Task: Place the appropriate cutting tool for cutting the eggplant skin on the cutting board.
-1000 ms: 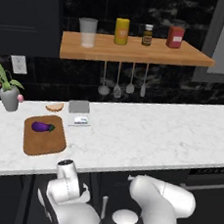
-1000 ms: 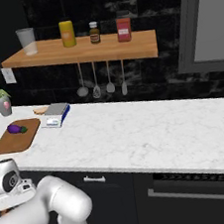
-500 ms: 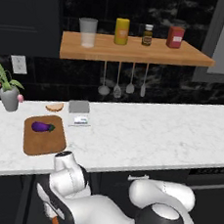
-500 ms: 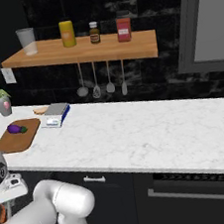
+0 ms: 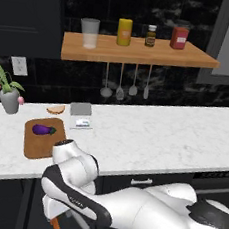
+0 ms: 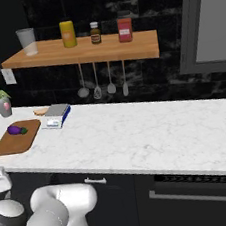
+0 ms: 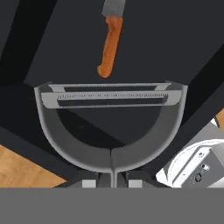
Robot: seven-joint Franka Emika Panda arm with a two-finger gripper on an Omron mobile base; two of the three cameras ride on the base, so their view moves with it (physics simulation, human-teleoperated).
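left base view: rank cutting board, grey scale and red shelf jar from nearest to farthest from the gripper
The gripper works low, under the counter's left end.
1. cutting board, on the counter just above it.
2. grey scale, behind the board, to its right.
3. red jar, up on the shelf's right end.

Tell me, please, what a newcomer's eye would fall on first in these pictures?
In the hand view, the peeler's grey forked head looms large, with the orange-handled knife beyond it. On the marble counter, the small purple eggplant lies on the wooden cutting board, beside a potted plant. Above, a wooden shelf carries a glass and three jars.
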